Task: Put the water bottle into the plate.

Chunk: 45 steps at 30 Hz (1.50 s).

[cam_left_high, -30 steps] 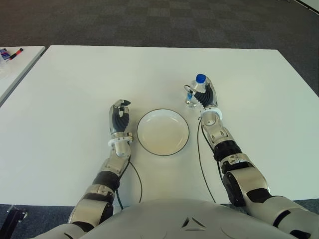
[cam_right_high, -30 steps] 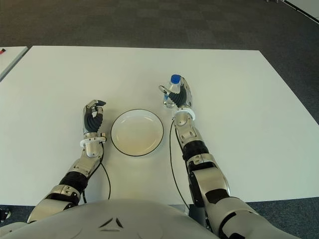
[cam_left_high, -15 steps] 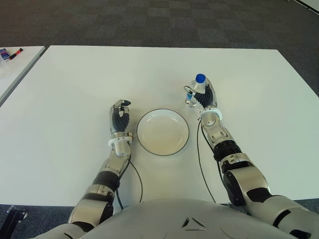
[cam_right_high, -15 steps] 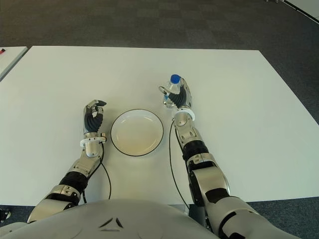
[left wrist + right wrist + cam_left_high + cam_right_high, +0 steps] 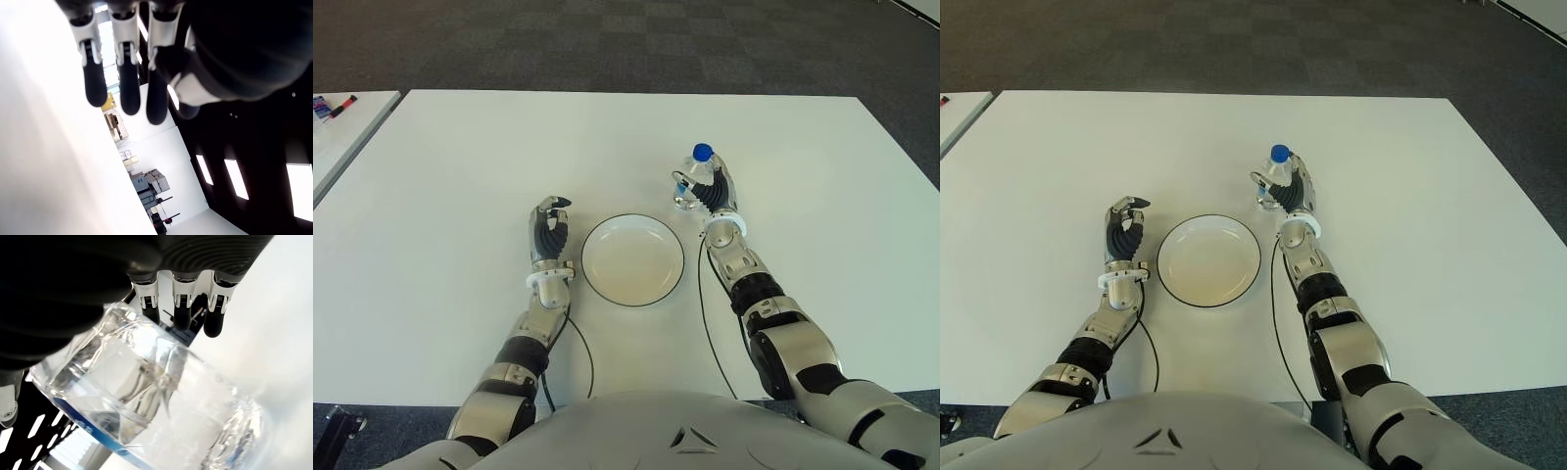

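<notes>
Dark carpet is surrounding a white desk (image 5: 450,157). Right hand (image 5: 713,192) is open around the upright bottle (image 5: 697,176), toward the desk's right edge from the plate (image 5: 633,259), which is sitting nearer the front edge. Left hand (image 5: 548,233) is idling left of the plate, fingers loosely curled, holding nothing. Risk: smooth, ridged clear plastic slipping, or the tall bottle toppling on the round, glossy plate's sloped rim.

my rig's silver-grey torso shell (image 5: 646,436) with a small dark triangle mark, silver and black segmented forearms, white wrist rings, left hand (image 5: 548,233) and right hand (image 5: 713,188) with black ribbed palms, silver finger links, black rubber fingertips (image 5: 121,93), thin black cables trailing from each wrist
</notes>
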{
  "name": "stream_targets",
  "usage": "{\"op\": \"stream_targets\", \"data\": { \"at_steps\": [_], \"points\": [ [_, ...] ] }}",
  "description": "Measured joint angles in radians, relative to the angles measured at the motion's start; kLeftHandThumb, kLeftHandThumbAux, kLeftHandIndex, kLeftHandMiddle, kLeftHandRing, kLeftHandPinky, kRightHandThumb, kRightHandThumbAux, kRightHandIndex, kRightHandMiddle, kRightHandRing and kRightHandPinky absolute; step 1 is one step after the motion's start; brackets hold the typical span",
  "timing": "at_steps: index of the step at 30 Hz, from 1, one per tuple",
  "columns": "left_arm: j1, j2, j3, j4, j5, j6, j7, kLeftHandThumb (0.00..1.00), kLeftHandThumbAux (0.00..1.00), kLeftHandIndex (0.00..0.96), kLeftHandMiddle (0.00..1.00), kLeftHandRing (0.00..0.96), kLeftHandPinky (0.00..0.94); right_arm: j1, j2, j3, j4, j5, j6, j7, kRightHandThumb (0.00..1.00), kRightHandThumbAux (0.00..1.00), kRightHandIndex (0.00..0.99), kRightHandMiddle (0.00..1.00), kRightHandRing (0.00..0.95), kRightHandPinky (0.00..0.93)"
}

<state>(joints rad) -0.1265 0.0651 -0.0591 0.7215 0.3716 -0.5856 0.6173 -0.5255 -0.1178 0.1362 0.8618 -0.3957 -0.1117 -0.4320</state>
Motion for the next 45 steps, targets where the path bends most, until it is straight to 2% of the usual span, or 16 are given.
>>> {"op": "stream_targets", "data": {
  "at_steps": [14,25,31,45],
  "points": [
    [0.000,0.002,0.000,0.008,0.003,-0.009,0.001,0.841,0.674,0.459,0.428,0.347,0.361,-0.001,0.001,0.003,0.037,0.009,-0.023,0.004,0.499,0.445,0.000,0.032,0.066,0.142],
    [-0.012,0.012,-0.004,0.027,0.043,-0.009,0.058,0.842,0.670,0.437,0.458,0.335,0.364,-0.001,0.001,0.003,0.058,0.012,-0.046,0.009,0.510,0.449,0.000,0.035,0.066,0.148],
    [-0.014,0.012,-0.004,0.033,0.038,-0.020,0.056,0.841,0.674,0.460,0.425,0.347,0.378,-0.001,0.001,0.003,0.072,0.016,-0.056,0.015,0.516,0.449,0.000,0.036,0.066,0.149],
    [-0.013,0.012,-0.001,0.037,-0.002,-0.047,0.014,0.841,0.675,0.459,0.421,0.358,0.385,-0.002,0.001,0.003,0.092,0.024,-0.079,0.014,0.516,0.446,0.000,0.046,0.075,0.158]
  ]
}}
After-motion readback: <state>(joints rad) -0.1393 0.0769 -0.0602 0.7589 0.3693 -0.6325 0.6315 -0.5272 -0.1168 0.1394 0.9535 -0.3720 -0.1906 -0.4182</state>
